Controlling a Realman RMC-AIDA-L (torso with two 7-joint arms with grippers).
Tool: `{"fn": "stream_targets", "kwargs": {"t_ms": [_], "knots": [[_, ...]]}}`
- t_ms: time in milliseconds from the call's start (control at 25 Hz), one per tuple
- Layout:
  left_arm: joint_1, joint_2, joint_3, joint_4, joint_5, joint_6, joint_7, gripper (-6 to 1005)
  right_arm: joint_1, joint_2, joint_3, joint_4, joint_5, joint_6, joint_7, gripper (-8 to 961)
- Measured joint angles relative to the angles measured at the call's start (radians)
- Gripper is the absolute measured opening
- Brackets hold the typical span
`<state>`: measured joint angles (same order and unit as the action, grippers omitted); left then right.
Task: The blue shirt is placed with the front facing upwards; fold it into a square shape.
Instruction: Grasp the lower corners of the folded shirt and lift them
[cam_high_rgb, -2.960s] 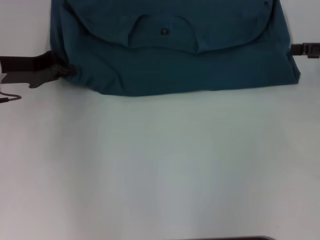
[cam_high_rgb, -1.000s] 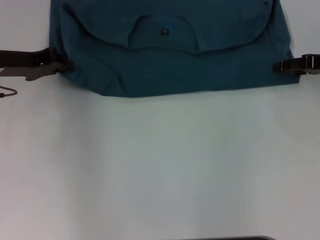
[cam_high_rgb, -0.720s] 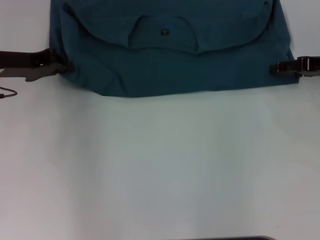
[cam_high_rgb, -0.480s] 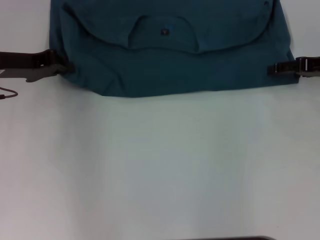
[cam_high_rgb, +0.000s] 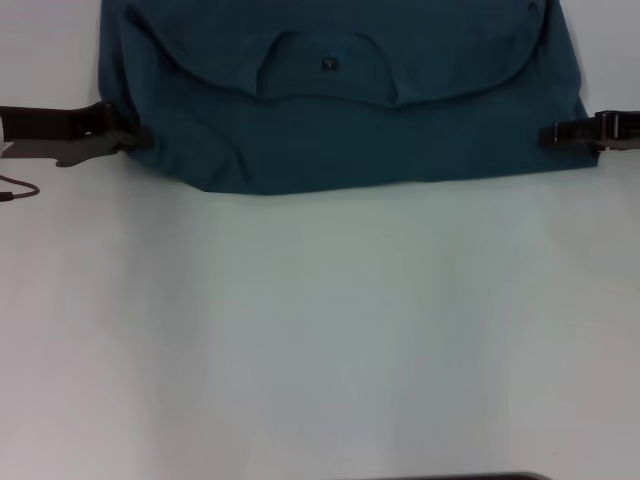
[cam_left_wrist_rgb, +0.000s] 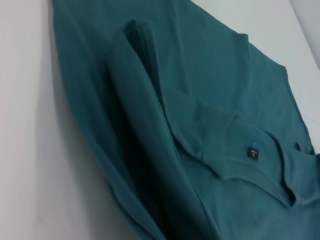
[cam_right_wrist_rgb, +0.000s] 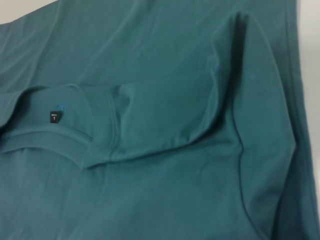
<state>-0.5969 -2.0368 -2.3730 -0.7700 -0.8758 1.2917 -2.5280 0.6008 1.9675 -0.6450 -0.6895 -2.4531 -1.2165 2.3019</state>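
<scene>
1. two grippers flank the blue shirt, which lies at 12 o'clock on the white table, partly folded with its collar showing.
2. left gripper touches the shirt's 9 o'clock edge and right gripper its 3 o'clock edge, probably to take both sides for one fold (i cannot tell whether the left one pinches cloth).
3. small black neck label carries pale writing too small to read.

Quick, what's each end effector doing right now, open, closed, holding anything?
Left end effector: at the blue shirt's left edge; open or shut cannot be told.
Right end effector: at the shirt's right edge; cannot be told.
</scene>
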Motion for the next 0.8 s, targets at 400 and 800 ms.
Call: {"fn": "stream_targets", "kwargs": {"t_ms": [400,800], "knots": [[0.002,-0.002,0.000,0.000,0.000,0.002,0.000,-1,0.008,0.011,0.001,0.002,0.005,-0.014,-0.001,817],[0.001,-0.005,0.000,0.000,0.000,0.004,0.002,1,0.001,0.001,0.012,0.002,0.073,-0.070,-0.017,810]]}}
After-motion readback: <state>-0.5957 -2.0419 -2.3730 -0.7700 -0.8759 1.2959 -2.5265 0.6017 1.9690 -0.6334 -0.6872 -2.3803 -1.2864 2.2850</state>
